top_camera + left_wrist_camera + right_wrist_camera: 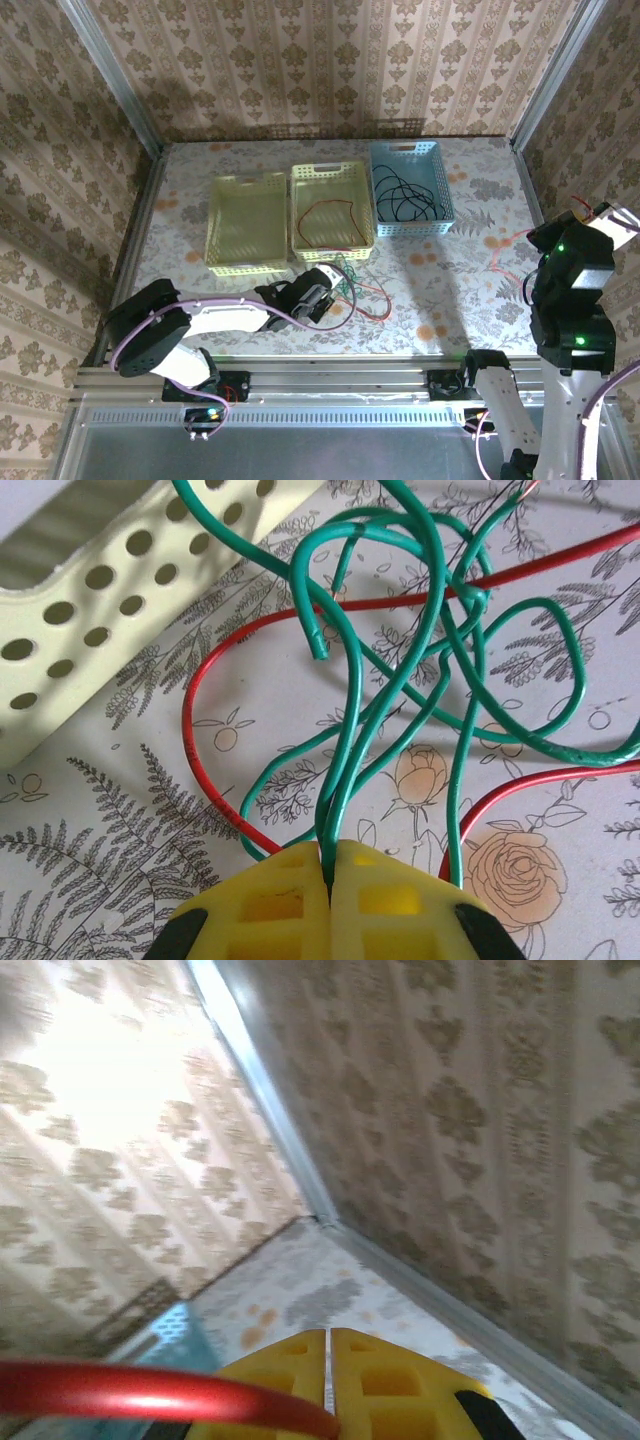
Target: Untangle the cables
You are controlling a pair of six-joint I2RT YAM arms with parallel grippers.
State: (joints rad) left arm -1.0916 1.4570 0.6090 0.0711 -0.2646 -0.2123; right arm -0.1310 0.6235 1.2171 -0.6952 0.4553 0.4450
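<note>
left gripper [328, 868] clenched on green cable [430, 630] near worktop [450, 290] front edge, prob anchoring tangle [352, 285]; right gripper [328, 1340], raised at right edge, pinches red cable [150, 1388] to draw it out.

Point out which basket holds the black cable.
The blue basket, at the right end of the row, holds the black cable. The middle yellow basket holds a red cable instead.
</note>
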